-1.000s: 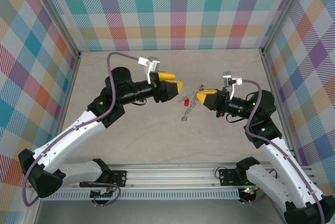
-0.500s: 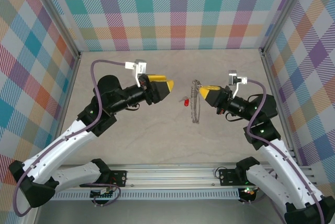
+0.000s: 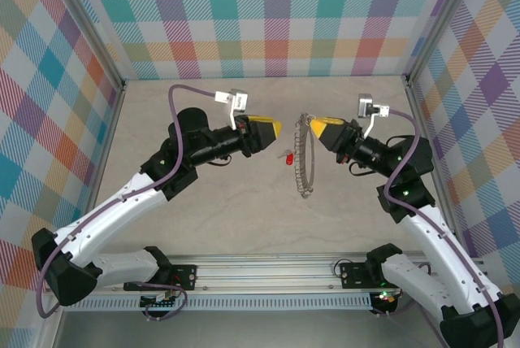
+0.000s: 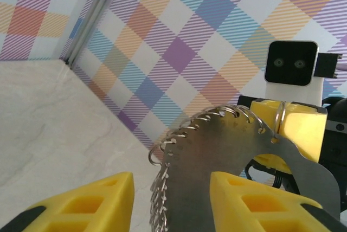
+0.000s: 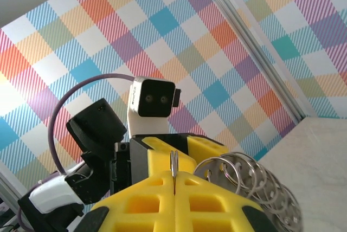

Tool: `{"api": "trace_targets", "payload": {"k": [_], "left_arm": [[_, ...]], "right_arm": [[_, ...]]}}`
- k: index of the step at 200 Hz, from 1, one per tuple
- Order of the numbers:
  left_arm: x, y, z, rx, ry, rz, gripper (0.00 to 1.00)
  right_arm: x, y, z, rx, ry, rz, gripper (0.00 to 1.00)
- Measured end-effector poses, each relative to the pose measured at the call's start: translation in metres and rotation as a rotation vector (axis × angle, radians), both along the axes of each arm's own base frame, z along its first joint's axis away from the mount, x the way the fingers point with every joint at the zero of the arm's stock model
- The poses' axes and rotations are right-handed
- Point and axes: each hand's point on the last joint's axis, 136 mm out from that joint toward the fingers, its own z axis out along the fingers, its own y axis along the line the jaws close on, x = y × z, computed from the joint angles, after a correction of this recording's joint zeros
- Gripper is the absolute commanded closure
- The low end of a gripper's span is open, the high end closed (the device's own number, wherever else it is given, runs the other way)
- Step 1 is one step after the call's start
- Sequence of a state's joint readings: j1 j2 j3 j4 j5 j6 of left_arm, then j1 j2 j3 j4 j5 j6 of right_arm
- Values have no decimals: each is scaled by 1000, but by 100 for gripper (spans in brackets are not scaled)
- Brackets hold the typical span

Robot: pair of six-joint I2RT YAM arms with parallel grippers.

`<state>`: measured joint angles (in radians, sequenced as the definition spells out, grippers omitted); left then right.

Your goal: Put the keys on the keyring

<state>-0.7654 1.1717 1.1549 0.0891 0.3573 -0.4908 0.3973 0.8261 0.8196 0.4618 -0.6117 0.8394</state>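
One arm holds the keyring [image 3: 305, 161] up; the key [image 3: 287, 157] lies loose
The right gripper [image 3: 314, 126] is clamped tight on the keyring's top edge, and the ring hangs down from it. The left gripper [image 3: 276, 128] faces it from just beside, jaws apart, gripping nothing. The red-tagged key sits on the table [image 3: 244, 218] just left of the ring

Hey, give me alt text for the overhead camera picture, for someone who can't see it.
The right gripper is shut on the upper end of the keyring, seen edge-on over the beige table. The left gripper faces it across a gap, and the red-tagged key lies on the table between the arms.
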Motion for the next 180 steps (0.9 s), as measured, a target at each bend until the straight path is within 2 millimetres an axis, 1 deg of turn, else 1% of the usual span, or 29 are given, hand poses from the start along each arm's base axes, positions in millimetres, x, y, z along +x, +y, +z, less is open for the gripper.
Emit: {"api": "trace_targets", "payload": {"k": [11, 29, 51, 77, 90, 113, 146, 180], "left_arm": [[0, 0, 8, -12, -21, 0, 64], [-1, 0, 24, -39, -59, -3, 68], [-3, -2, 44, -70, -102, -22, 69], [-2, -9, 56, -82, -133, -50, 69], [0, -14, 56, -78, -137, -63, 69], [5, -21, 51, -64, -128, -76, 70], [14, -23, 47, -57, -119, -77, 72], [21, -21, 50, -78, -118, -83, 72]], "right_arm": [[3, 1, 3, 6, 1, 2, 100], [12, 4, 2, 5, 17, -1, 100], [23, 8, -5, 0, 42, -10, 100], [37, 12, -14, -5, 74, -17, 100], [42, 14, -18, -9, 84, -20, 100], [47, 16, -20, -11, 91, -21, 100], [47, 16, -10, 4, 57, -20, 100], [46, 16, 2, 20, 18, -18, 100]]}}
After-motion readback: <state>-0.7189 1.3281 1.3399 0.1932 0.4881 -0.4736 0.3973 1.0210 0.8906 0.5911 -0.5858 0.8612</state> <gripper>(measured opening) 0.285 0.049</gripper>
